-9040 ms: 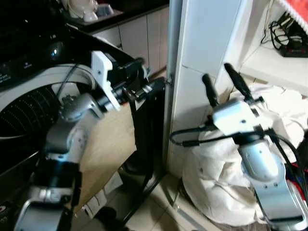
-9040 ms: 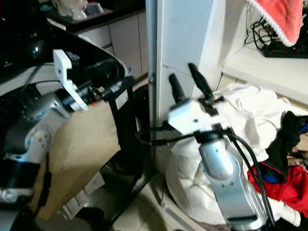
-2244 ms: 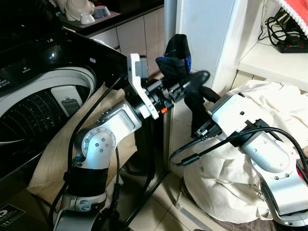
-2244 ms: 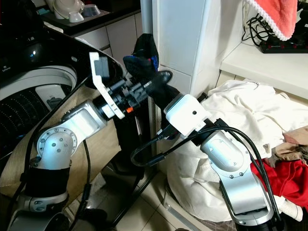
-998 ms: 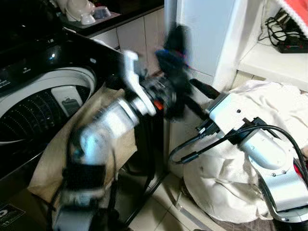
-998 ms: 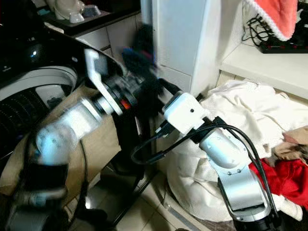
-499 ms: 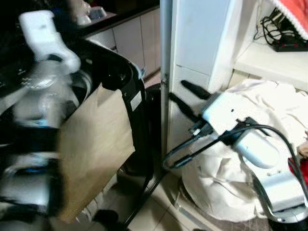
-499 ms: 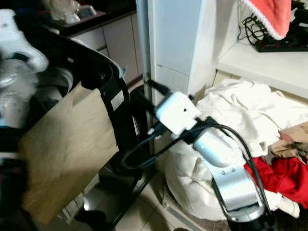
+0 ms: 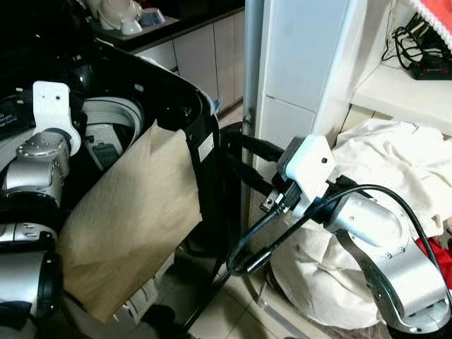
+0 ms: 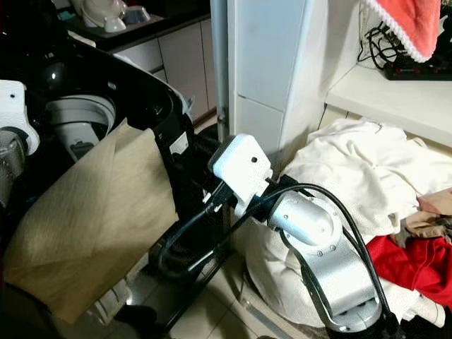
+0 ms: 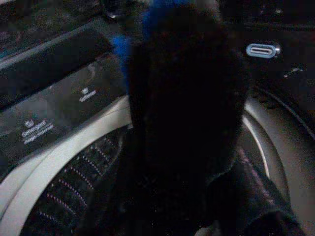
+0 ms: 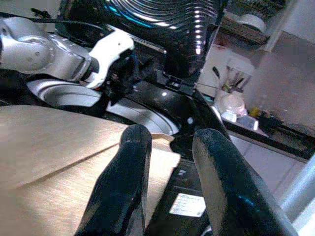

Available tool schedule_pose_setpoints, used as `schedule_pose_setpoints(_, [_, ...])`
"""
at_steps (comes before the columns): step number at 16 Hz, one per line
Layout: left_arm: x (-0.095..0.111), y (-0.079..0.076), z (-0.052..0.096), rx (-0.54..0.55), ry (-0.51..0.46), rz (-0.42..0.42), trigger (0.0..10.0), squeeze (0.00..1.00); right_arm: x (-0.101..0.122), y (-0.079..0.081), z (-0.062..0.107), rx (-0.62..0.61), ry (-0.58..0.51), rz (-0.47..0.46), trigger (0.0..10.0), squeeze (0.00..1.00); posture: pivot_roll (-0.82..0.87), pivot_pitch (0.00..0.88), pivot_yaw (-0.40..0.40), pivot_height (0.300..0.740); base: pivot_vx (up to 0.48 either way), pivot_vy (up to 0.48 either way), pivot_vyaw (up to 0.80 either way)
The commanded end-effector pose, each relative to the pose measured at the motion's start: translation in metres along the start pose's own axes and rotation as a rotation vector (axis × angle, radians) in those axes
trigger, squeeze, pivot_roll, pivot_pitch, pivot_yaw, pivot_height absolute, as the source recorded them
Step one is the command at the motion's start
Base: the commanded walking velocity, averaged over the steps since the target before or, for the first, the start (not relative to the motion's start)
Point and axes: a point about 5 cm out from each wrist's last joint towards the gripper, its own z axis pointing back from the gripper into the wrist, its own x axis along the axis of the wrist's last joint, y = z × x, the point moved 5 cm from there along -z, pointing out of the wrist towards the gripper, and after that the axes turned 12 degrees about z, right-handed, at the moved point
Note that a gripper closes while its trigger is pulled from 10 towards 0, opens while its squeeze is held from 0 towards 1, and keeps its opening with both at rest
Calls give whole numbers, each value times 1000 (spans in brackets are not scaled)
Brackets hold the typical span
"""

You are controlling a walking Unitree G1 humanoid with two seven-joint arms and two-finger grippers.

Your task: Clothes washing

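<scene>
A dark garment [image 11: 187, 113] is pinched in the left gripper [image 11: 172, 29] and hangs lengthwise directly above the washing machine's drum [image 11: 74, 196]. The right gripper [image 12: 170, 182], beside the machine, is held spread and empty.

Glossy black plastic washing machine [image 9: 180, 106], ribbed metal drum [image 11: 74, 196], matt tan paper sheet, dark fuzzy garment [image 11: 187, 113]
</scene>
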Motion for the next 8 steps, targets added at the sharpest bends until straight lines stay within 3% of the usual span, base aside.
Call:
schedule_pose_setpoints(1, [15,0,-2,-14,-37,-26,10000,1000,7,3,-1,29,-20,-1,10000,0,-199,0,92,740,0,0,0])
schedule_pose_setpoints(8, [13,-2,-6,-36,-28,-60,10000,1000,0,-3,2,-4,41,-3,10000,0,-204,0,103,740,0,0,0])
